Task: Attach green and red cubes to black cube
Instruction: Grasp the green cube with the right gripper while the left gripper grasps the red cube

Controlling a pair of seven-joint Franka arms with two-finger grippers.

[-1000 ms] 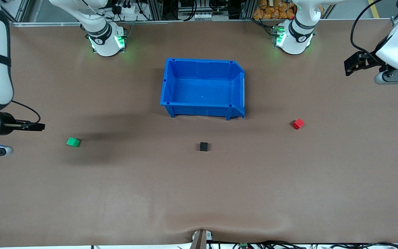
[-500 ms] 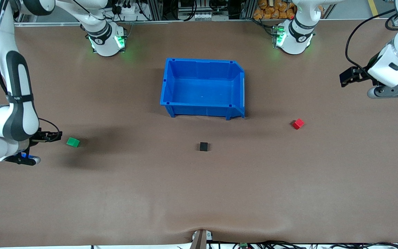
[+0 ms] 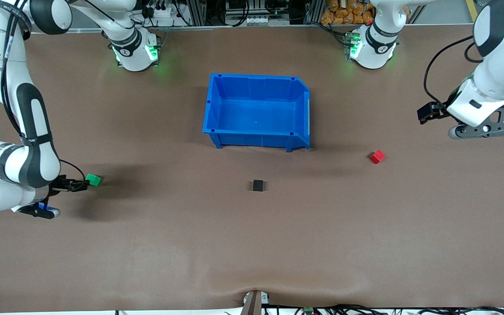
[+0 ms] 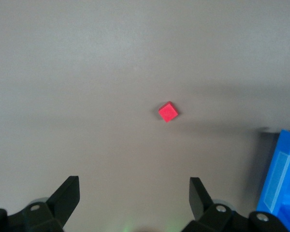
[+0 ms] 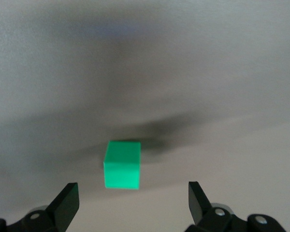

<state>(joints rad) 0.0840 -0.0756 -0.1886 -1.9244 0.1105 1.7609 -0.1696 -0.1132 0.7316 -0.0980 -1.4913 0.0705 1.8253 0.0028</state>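
Now | no legible text | right gripper (image 3: 81, 184) open by green cube (image 3: 94, 180)

Brown tabletop (image 3: 252, 245), aluminium framing (image 3: 252, 13)

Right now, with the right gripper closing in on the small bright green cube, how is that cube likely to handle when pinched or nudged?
The small bright green cube looks solid with flat, square faces, so it probably stays rigid in a pinch and will not roll. Being tiny, it is likely light, so a nudge from the open right gripper could slide it across the smooth brown table.
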